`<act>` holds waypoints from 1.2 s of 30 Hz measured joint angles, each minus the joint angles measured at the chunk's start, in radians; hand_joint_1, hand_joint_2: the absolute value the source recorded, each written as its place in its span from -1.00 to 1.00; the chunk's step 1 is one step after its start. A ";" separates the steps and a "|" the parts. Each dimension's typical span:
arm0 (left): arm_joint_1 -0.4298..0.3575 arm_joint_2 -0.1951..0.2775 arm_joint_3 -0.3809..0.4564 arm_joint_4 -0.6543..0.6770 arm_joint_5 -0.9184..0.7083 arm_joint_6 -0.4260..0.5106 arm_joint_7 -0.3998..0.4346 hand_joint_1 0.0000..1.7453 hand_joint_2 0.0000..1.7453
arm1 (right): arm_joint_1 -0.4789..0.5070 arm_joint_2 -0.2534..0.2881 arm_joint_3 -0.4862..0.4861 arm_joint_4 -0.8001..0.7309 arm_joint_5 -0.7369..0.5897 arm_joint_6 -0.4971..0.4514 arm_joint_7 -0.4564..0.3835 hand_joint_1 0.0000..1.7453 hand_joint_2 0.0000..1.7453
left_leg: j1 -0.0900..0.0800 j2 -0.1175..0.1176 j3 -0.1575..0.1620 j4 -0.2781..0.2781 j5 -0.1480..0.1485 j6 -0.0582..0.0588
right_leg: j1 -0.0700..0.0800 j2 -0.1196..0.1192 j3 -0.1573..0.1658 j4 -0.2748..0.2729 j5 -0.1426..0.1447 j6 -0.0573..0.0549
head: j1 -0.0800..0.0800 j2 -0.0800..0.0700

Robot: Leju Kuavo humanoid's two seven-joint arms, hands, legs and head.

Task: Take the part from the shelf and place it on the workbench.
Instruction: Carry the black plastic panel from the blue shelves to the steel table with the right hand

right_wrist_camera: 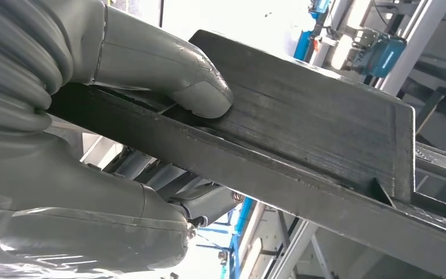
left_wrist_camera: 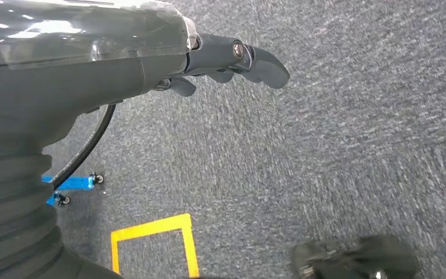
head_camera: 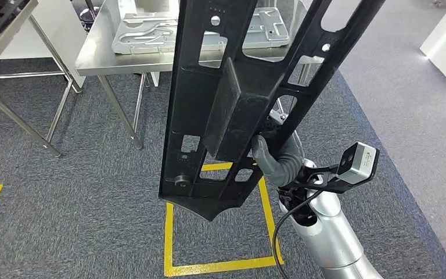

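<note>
The black frame part (head_camera: 238,104) hangs upright close before the camera, gripped at its raised block by the right hand (head_camera: 279,157), short of the steel workbench (head_camera: 99,52). It looks stiff, long and top-heavy. The left hand (left_wrist_camera: 226,58) hangs empty, fingers loosely curled.

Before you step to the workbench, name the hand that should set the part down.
Right. The right hand already grips the black part, thumb pressed on its block. The left hand hangs over the carpet, holding nothing. The workbench stands ahead.
</note>
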 joint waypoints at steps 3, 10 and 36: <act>0.000 0.000 0.000 0.000 0.000 0.001 -0.001 -1.00 1.00 | -0.002 0.000 0.000 0.000 -0.001 0.000 -0.001 1.00 1.00 | -0.009 0.001 0.026 -0.067 0.007 0.015 | 0.003 -0.003 0.002 -0.001 -0.008 0.015 | 0.000 0.000; 0.003 0.000 0.000 0.000 -0.003 0.001 -0.006 -1.00 1.00 | 0.006 -0.002 -0.004 -0.003 -0.004 -0.002 -0.002 1.00 1.00 | -0.003 -0.005 0.052 -0.090 -0.003 0.047 | 0.000 0.005 -0.133 0.249 -0.114 0.037 | 0.000 0.000; -0.006 0.000 -0.001 0.000 -0.012 -0.006 -0.005 -1.00 1.00 | 0.025 -0.008 -0.009 -0.003 -0.033 0.002 -0.002 1.00 1.00 | -0.002 -0.004 0.026 -0.071 0.006 0.024 | 0.000 0.015 -0.007 0.006 -0.013 0.033 | 0.000 0.000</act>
